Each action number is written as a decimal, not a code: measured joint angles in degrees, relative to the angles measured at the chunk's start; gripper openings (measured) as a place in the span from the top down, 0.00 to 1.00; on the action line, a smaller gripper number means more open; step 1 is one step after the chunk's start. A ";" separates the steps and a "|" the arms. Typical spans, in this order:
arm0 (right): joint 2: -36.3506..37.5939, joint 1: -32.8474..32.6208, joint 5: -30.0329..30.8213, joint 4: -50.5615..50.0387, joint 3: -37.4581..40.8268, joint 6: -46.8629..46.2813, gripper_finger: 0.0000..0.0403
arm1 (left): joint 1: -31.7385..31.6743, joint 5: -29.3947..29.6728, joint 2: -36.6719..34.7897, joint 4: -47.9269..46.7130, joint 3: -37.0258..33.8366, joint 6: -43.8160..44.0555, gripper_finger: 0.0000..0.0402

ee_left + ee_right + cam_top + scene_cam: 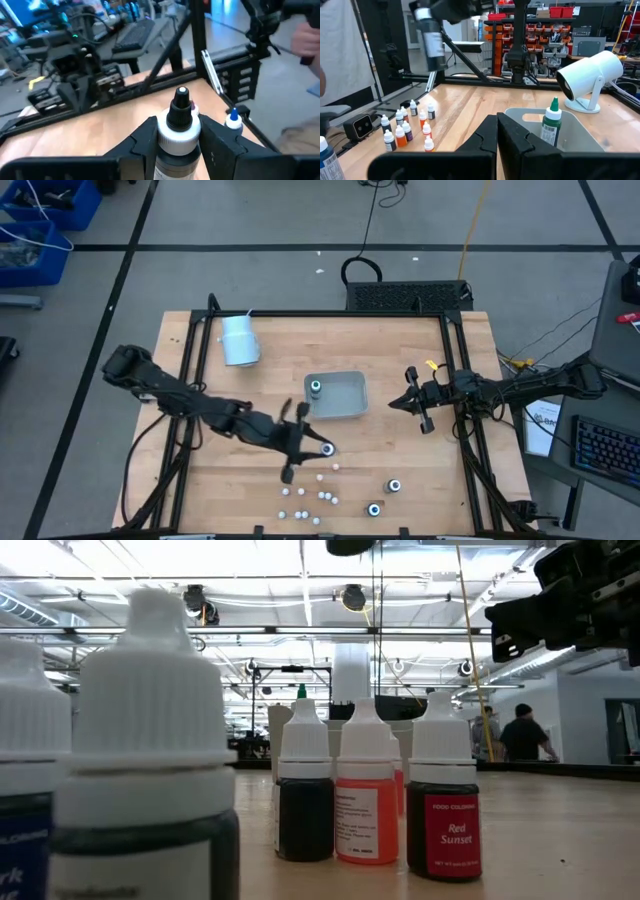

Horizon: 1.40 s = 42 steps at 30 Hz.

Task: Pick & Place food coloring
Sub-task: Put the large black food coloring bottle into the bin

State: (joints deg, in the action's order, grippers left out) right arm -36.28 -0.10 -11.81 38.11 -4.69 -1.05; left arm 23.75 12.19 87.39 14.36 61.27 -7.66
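Food coloring bottle (179, 131) sits clamped between the left gripper (322, 449) fingers, lifted above the table (400, 360) near the grey tray (352, 392), which already holds one bottle (316, 388). Right gripper (418, 406) waits clenched, empty, beside the tray. Risk: the slim bottle could tilt, slip, or topple its neighbour on release.

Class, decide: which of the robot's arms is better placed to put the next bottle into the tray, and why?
Left. The left gripper already clamps a bottle, just short of the tray. The right gripper is shut and empty beside the tray.
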 joint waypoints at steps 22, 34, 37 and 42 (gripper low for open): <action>-1.65 0.02 1.62 0.26 0.07 -0.27 1.00 | -3.10 6.53 -4.06 20.50 -24.85 10.89 0.69; -1.70 0.02 1.62 0.43 0.07 -0.01 1.00 | -3.27 7.52 -4.04 20.30 -25.09 10.98 0.68; -1.70 0.02 1.60 0.43 0.07 -0.01 1.00 | -3.74 7.49 -4.04 20.32 -25.09 10.97 0.68; -1.70 0.02 1.60 0.43 0.08 -0.01 1.00 | -4.61 7.47 -4.04 20.31 -25.08 10.95 0.68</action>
State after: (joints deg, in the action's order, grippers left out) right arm -37.98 -0.08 -10.22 38.54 -4.61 -1.06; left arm 19.14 19.66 83.35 34.67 36.19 3.29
